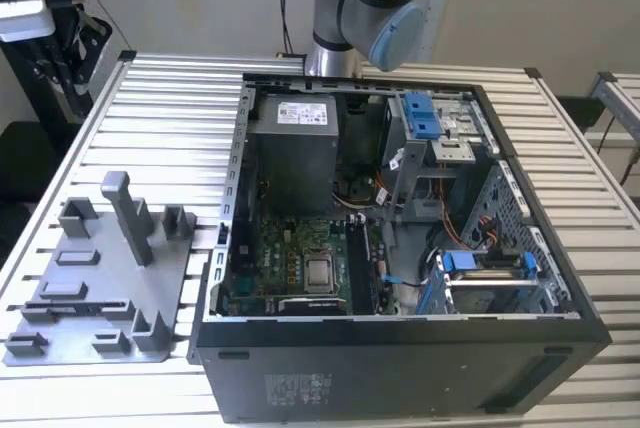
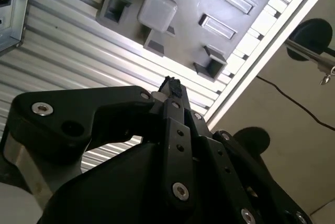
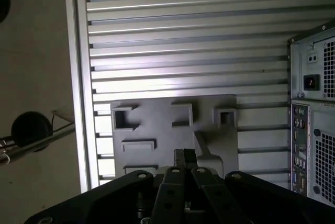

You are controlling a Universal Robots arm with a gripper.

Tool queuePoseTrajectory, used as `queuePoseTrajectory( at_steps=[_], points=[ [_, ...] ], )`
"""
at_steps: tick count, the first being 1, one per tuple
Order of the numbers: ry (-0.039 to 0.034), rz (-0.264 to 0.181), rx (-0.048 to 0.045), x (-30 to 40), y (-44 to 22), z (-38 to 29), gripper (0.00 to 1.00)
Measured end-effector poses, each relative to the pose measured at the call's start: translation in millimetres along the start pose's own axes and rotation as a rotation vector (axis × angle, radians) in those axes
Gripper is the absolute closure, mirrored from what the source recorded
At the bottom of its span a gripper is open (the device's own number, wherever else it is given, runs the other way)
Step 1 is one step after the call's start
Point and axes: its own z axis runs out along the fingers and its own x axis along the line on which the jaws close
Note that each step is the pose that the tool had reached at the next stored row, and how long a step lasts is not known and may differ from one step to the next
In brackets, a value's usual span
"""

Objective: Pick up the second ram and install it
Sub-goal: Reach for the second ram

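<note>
One relation is decisive. The gripper [image 2: 171,85], its fingers pressed together with nothing seen between them, is poised above the grey holder tray [image 1: 185,260] on the slatted worktop [image 1: 170,108], beside the open computer case [image 1: 400,368]. The second ram [image 1: 75,305] is judged to be the thin dark strip in the tray's long slot, though this cannot be confirmed. Its long axis is laid along the tray's near edge, off to one side of the gripper and past the upright post [image 2: 157,9].
</note>
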Motion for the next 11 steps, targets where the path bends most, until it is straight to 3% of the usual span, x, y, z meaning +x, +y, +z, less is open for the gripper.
queuePoseTrajectory(
  at_steps=[3,9,11],
  points=[
    [-0.0001,0.000,0.0000,2.7,-1.4,0.2,0.89],
    [0.0000,0.000,0.0000,16.8,-5.6,2.0,0.89],
    [0.0001,0.000,0.0001,17.7,-8.7,2.6,0.89]
  ],
)
